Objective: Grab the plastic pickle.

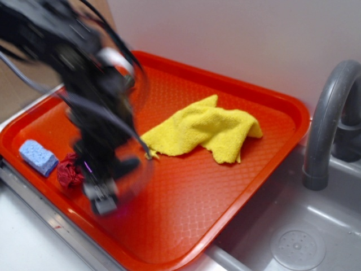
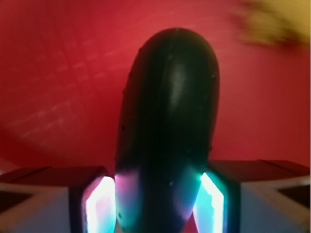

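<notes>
Pickle (image 2: 167, 121) smooth, glossy plastic; yellow cloth (image 1: 206, 131) fluffy

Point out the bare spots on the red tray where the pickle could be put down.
The red tray is bare in its near right part, between the yellow cloth and the rim beside the grey sink. The left end is crowded: blue sponge, a dark red thing, and the gripper shut on the pickle.

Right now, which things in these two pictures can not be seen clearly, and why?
- Exterior view: the gripper is motion-blurred; its jaws cannot be read, and the plastic pickle is not made out there.
- Exterior view: the dark red object is partly behind the arm; unidentifiable.
- Wrist view: the plastic pickle is cut off at the bottom edge.
- Wrist view: a yellow patch is blurred, cropped.
</notes>
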You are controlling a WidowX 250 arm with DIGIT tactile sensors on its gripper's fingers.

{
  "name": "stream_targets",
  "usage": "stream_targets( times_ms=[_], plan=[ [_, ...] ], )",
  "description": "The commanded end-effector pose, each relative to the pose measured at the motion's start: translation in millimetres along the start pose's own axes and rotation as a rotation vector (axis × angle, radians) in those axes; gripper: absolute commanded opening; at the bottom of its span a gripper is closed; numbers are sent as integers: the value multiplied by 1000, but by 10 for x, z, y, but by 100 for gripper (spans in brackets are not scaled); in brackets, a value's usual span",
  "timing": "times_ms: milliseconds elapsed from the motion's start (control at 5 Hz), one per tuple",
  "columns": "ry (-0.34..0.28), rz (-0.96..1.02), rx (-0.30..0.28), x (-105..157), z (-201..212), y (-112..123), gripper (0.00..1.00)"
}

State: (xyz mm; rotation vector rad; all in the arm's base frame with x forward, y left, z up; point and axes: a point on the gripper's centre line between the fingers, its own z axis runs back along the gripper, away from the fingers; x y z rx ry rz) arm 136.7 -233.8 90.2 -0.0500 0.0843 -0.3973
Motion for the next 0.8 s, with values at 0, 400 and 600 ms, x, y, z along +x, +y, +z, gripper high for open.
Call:
stream_targets(
  times_ms=[0,400,600],
  plan=[
    [-292,274,-143,-317,825,884,0],
    [-508,345,-86,-578,1344,1078,0],
    [-477,288,-59,-495,1163,1068,0]
  ],
)
